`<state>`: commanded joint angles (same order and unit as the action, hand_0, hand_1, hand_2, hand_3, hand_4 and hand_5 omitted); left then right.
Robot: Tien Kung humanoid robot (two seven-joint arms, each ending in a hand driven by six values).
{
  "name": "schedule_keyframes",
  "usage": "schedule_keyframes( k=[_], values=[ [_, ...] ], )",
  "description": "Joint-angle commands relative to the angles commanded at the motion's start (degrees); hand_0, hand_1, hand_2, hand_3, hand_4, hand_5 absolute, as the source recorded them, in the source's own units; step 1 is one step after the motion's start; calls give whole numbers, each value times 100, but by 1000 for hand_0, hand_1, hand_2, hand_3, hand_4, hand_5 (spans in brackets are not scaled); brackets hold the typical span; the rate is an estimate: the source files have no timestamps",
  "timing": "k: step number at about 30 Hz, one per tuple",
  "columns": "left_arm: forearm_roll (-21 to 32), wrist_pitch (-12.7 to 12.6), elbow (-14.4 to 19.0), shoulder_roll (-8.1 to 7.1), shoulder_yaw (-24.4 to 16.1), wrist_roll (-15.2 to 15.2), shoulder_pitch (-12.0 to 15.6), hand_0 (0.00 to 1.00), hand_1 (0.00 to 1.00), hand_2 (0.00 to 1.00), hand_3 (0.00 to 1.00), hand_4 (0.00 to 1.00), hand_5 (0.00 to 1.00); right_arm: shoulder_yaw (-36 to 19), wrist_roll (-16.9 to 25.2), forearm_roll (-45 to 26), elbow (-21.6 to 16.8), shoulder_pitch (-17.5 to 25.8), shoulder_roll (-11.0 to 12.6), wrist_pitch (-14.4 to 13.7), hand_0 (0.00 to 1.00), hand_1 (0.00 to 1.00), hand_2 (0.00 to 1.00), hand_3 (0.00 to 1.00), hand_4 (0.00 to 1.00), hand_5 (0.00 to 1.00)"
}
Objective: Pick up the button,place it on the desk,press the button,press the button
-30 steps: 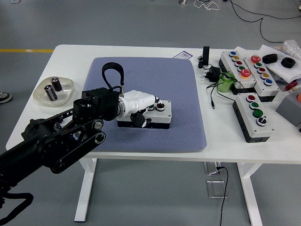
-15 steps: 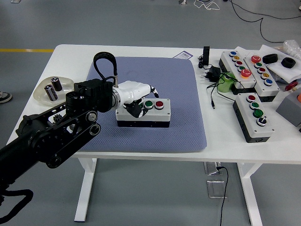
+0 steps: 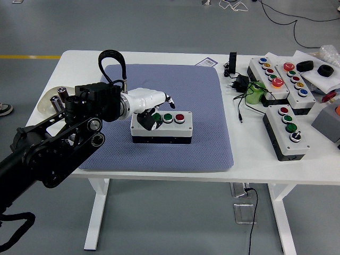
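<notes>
Withdrawn leftward and slightly away from the box (image 3: 162,127) since the earlier frames, the left hand (image 3: 149,103) now exposes most of the left green button it covered a second ago. Landmark: the blue mat (image 3: 164,114) on the table (image 3: 159,175).

Nearest to the viewer, the left arm (image 3: 53,154) enters from the mat's left side and crosses its left edge. The box rests flat near the mat's centre; its white top carries two green buttons (image 3: 168,118) and a red button (image 3: 179,118). The left hand hovers over the box's left end, fingers loosely extended, holding nothing; a dark fingertip (image 3: 146,122) lies at the box's left top. Left of the mat stands a dish (image 3: 50,103), partly hidden by the arm. Right of the mat lie more button boxes (image 3: 287,130) and a plug (image 3: 240,82).
</notes>
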<state>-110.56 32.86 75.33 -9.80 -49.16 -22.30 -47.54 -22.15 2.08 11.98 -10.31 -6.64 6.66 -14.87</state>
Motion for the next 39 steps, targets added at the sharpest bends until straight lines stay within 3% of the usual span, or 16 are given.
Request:
schedule_keyframes(
  k=[29,33,39],
  values=[
    [-31,167,-229,-21,246,-65,154,17,49,90,850,573,2,-125,-43,129,0,-1,-16,-15,692,627,677,660,381,365],
    [12,104,-139,-23,4,-24,190,19,51,92,851,576,2,-110,-41,117,0,-8,-15,-12,694,626,677,660,381,365],
    [286,72,233,-41,-883,15,335,33,56,96,851,589,2,-98,-36,98,0,-14,-13,-9,692,626,677,660,382,366]
  ],
)
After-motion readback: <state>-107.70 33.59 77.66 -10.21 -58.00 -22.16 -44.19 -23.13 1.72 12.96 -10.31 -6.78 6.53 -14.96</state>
